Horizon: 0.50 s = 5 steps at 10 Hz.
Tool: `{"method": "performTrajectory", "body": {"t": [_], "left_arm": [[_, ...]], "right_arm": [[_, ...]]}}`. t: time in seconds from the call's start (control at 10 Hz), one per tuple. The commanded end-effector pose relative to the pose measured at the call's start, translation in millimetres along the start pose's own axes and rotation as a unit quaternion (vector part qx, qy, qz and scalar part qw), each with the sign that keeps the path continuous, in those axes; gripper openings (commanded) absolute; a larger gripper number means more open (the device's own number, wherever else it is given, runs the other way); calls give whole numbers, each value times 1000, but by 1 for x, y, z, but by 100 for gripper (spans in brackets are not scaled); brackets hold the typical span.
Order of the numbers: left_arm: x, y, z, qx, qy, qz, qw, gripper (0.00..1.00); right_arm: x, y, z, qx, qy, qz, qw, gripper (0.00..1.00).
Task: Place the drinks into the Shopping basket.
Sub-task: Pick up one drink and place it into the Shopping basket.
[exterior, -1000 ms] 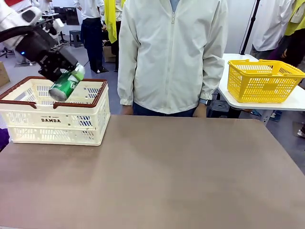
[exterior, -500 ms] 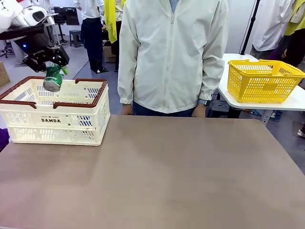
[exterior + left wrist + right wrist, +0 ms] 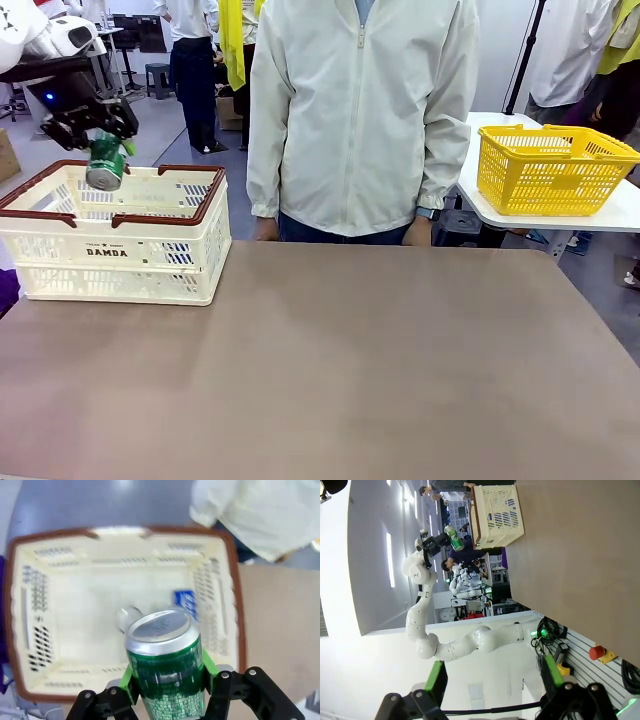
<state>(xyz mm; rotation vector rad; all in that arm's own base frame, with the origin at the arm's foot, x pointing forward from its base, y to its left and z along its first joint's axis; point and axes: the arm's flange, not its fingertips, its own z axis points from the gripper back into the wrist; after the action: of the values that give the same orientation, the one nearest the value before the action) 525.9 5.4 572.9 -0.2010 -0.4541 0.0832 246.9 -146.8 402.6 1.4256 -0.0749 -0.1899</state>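
The slim green can (image 3: pixel 105 165) hangs top down just above the far left part of the cream Shopping basket (image 3: pixel 115 262), with my left gripper (image 3: pixel 97 140) shut on it. In the left wrist view the green can (image 3: pixel 165 667) sits between the green pads, straight over the open basket (image 3: pixel 30 605). A blue-and-white can (image 3: pixel 184 602) lies on the basket floor, partly hidden behind the green one. My right gripper (image 3: pixel 492 680) stands open with nothing between its fingers, well away from the basket (image 3: pixel 497 512).
A person in a pale jacket (image 3: pixel 360 110) stands at the table's far edge, hands low by the edge. A yellow mesh basket (image 3: pixel 552 170) rests on a white side table at the right. The brown tabletop (image 3: pixel 350 370) stretches wide in front.
My left gripper has carried the green can left and farther back over the basket, turning it from a slant to nearly vertical. The right gripper stayed open.
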Motion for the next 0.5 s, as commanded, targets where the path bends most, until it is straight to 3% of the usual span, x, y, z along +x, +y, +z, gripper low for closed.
{"method": "performTrajectory", "body": {"t": [0.0,0.2,0.4], "left_arm": [[69,31,-30,40,-11,-9,999,0],[74,52,-73,33,14,-77,996,0],[57,69,-106,26,59,-116,991,0]], "right_arm": [[0,7,1,-1,2,-6,1000,100],[0,7,1,-1,2,-6,1000,100],[0,7,1,-1,2,-6,1000,100]]}}
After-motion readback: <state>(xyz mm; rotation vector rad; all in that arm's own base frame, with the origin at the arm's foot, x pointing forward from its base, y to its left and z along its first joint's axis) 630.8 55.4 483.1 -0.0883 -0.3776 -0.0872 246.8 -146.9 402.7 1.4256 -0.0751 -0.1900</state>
